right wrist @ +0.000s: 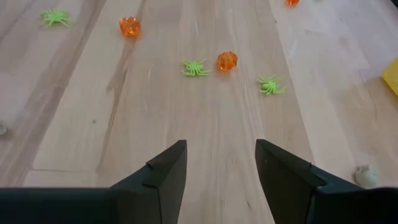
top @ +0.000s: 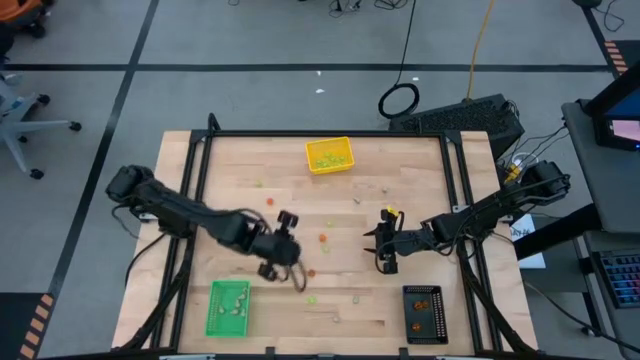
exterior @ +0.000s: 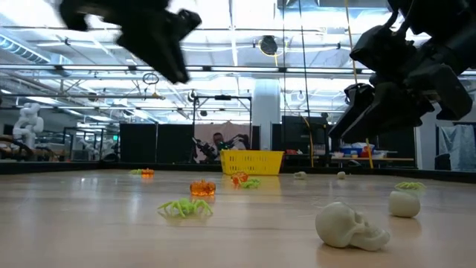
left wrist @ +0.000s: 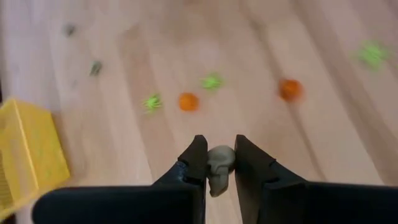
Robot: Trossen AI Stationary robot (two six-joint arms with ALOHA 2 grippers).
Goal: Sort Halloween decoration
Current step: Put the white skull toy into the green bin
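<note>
Nearest me in the low view lie a pale skull and a pale ball at about 4 o'clock, with a green spider and an orange pumpkin toward 7 o'clock; all are unsorted

My left gripper is clamped on a small beige skull, carried above the table near its middle, a little toward 7 o'clock. I judge that piece is bound for a tray, and which one I cannot tell

My right gripper hangs with its jaws apart and nothing between them, right of centre at about 3 o'clock, over bare wood

The sort is partly done, by my reading. The green tray at 7 o'clock holds several pieces, the black tray at 5 o'clock a few orange ones, the yellow tray at 12 o'clock some green bits. Plenty remains: spiders and pumpkins are scattered ahead of the right gripper and through the centre

For room, the middle strip between the arms is open, though the loose pieces sit just where either gripper would sweep. The black rails run along both sides near the arm bases, so my wide swings should stay inside them. The green and black trays sit near the front edge
</note>
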